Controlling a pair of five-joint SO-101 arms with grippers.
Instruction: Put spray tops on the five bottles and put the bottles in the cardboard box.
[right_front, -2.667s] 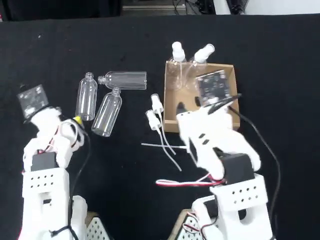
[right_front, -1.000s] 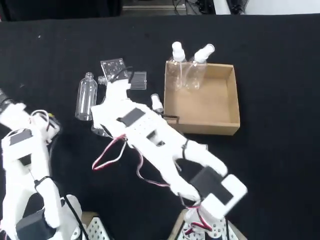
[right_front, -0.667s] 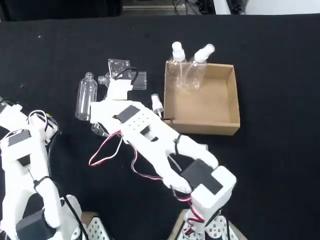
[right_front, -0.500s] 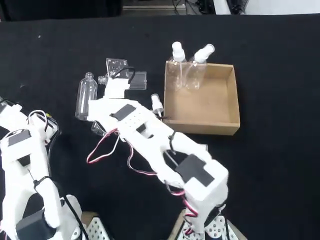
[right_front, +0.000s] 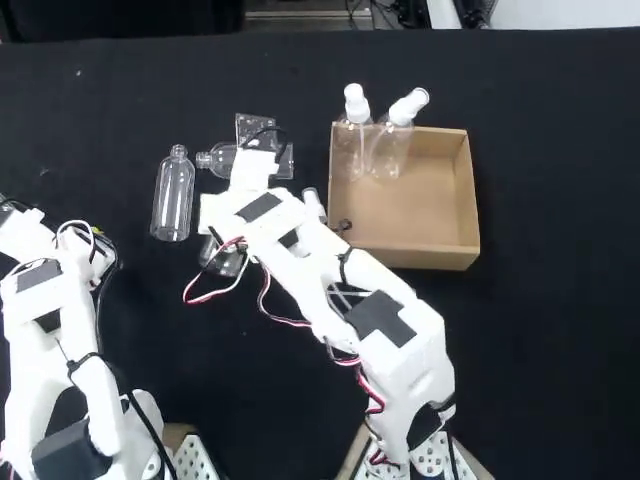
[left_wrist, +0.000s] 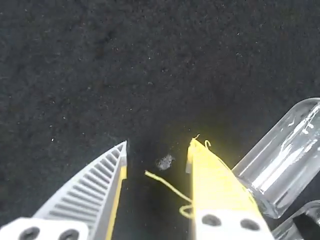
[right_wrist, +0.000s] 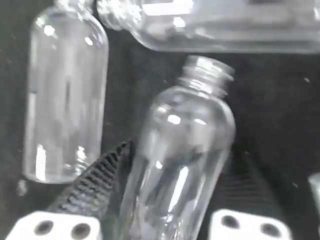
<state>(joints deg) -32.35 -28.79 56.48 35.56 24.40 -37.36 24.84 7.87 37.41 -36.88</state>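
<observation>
- The step in hand looks like picking up a bare bottle so that a spray top can go on it; two capped bottles (right_front: 365, 150) already stand in the far corner of the cardboard box (right_front: 405, 258), so three are left to do.
- The right tool (right_wrist: 180, 150) is stretched out to the left of the box, its jaws spread wide around the body of the middle bottle (right_wrist: 192, 125), one finger against each side, so it appears to hold that bottle.
- Two more bare bottles lie on the counter (right_front: 560, 330) left of the box: one (right_front: 172, 195) farthest from it, one (right_front: 225, 157) on its side beyond the arm.
- A spray top (right_front: 312, 200) lies just beside the box's left wall, partly hidden by the arm.
- The left tool (left_wrist: 157, 150) hangs open over the counter with nothing in it, well apart from the box, a bottle just beside its yellow finger.
- Next, I judge, the bottle needs lifting clear of its neighbours, neck free, while the left tool fetches a top.
</observation>
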